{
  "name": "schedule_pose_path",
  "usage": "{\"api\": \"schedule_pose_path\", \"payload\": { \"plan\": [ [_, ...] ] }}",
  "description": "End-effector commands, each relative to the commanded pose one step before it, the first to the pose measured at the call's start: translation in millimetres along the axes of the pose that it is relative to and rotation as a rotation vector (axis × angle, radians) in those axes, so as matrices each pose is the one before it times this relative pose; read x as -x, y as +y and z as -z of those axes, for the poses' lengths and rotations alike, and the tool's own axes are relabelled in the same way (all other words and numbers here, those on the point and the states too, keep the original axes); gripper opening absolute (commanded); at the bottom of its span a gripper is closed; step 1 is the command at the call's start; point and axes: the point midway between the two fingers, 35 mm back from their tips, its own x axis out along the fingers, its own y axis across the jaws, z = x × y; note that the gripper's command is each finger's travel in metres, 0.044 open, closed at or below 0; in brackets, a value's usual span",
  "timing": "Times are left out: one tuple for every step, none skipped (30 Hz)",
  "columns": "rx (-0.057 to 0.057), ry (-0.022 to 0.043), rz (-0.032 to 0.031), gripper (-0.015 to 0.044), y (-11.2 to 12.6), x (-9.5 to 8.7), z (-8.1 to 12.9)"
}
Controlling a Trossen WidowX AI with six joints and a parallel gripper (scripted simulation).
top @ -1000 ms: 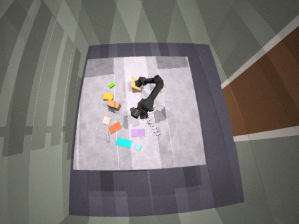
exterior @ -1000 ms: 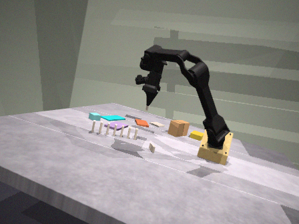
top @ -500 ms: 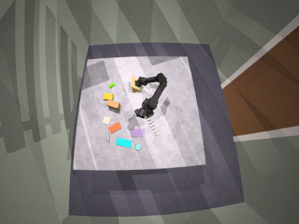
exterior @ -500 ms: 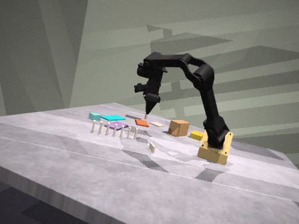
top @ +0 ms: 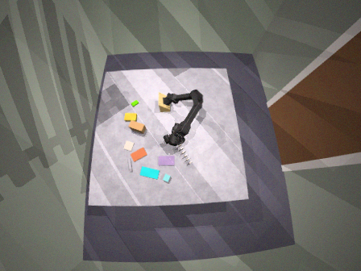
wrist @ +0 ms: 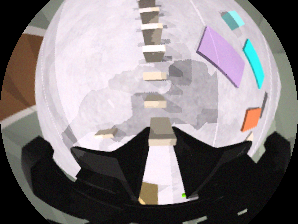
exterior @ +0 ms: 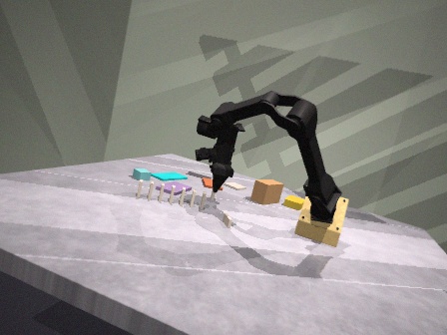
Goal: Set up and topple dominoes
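— Dominoes first: where are they?
— Row point(exterior: 171, 192) stands upright on the desk point(exterior: 100, 239), just before the purple tile point(exterior: 175, 187). One more domino point(exterior: 227, 219) sits apart, lying down, nearer the arm's wooden base point(exterior: 336, 226).
— And the hand point(exterior: 218, 188)?
— Pointing down at the row's near end, clamped on a domino point(wrist: 161, 129); whether that piece touches the desk, probably, though I can't tell.
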Motion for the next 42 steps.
{"api": "schedule_pose_path", "payload": {
  "plan": [
    [-0.0025, -0.00303, -0.00587, 0.0107, 3.7, -15.23, 2.11],
    [0.0002, -0.00028, -0.00113, 0.0107, 0.66, -4.46, 0.65],
    [0.0002, -0.00027, -0.00123, 0.0107, 0.71, -4.44, 0.72],
    [0.0002, -0.00022, -0.00106, 0.0107, 0.61, -3.58, 0.63],
    [0.0001, -0.00013, -0.00067, 0.0107, 0.38, -2.14, 0.4],
    [0.0, -0.00004, -0.00023, 0.0107, 0.13, -0.71, 0.14],
    [0.0, 0.0, 0.0, 0.0107, 0.0, 0.0, 0.0],
    [0.0, 0.0, 0.0, 0.0107, 0.0, 0.0, 0.0],
    [0.0, 0.0, 0.0, 0.0107, 0.0, 0.0, 0.0],
    [0.0, 0.0, 0.0, 0.0107, 0.0, 0.0, 0.0],
    [0.0, 0.0, 0.0, 0.0107, 0.0, 0.0, 0.0],
    [0.0, 0.0, 0.0, 0.0107, 0.0, 0.0, 0.0],
    [0.0, 0.0, 0.0, 0.0107, 0.0, 0.0, 0.0],
    [0.0, 0.0, 0.0, 0.0107, 0.0, 0.0, 0.0],
    [0.0, 0.0, 0.0, 0.0107, 0.0, 0.0, 0.0],
    [0.0, 0.0, 0.0, 0.0107, 0.0, 0.0, 0.0],
    [0.0, 0.0, 0.0, 0.0133, 0.0, 0.0, 0.0],
    [0.0, 0.0, 0.0, 0.016, 0.0, 0.0, 0.0],
    [0.0, 0.0, 0.0, 0.0186, 0.0, 0.0, 0.0],
    [0.0, 0.0, 0.0, 0.0212, 0.0, 0.0, 0.0],
    [0.0, 0.0, 0.0, 0.0238, 0.0, 0.0, 0.0],
    [0.0, 0.0, 0.0, 0.0265, 0.0, 0.0, 0.0],
    [0.0, 0.0, 0.0, 0.0291, 0.0, 0.0, 0.0],
    [0.0, 0.0, 0.0, 0.0317, 0.0, 0.0, 0.0],
    [0.0, 0.0, 0.0, 0.0343, 0.0, 0.0, 0.0],
    [0.0, 0.0, 0.0, 0.037, 0.0, 0.0, 0.0],
    [0.0, 0.0, 0.0, 0.0396, 0.0, 0.0, 0.0],
    [0.0, 0.0, 0.0, 0.0422, 0.0, 0.0, 0.0],
    [0.0, 0.0, 0.0, 0.044, 0.0, 0.0, 0.0],
    [0.0, 0.0, 0.0, 0.044, 0.0, 0.0, 0.0],
    [0.0, 0.0, 0.0, 0.044, 0.0, 0.0, 0.0],
    [-0.0004, -0.00027, 0.00146, 0.044, -0.56, 2.38, -0.45],
    [-0.0011, -0.00075, 0.00425, 0.044, -1.61, 7.18, -1.24],
    [-0.0014, -0.00057, 0.00576, 0.044, -2.28, 11.86, -1.64],
    [-0.001, 0.00041, 0.00477, 0.044, -2.12, 14.76, -1.37],
    [-0.0007, 0.00074, 0.00333, 0.044, -1.52, 14.89, -0.68],
    [-0.0003, 0.00107, 0.00163, 0.044, -0.83, 14.82, -0.03],
    [0.0007, 0.00176, -0.00115, 0.044, 0.09, 14.41, 0.57],
    [0.0011, 0.00168, -0.00265, 0.044, 0.8, 14.31, 1.1],
    [0.0014, 0.00142, -0.00394, 0.044, 1.49, 14.14, 1.57],
    [0.0014, 0.00086, -0.00398, 0.044, 1.68, 11.07, 1.55],
    [0.001, 0.00043, -0.00285, 0.044, 1.25, 6.56, 1.05]
  ]
}}
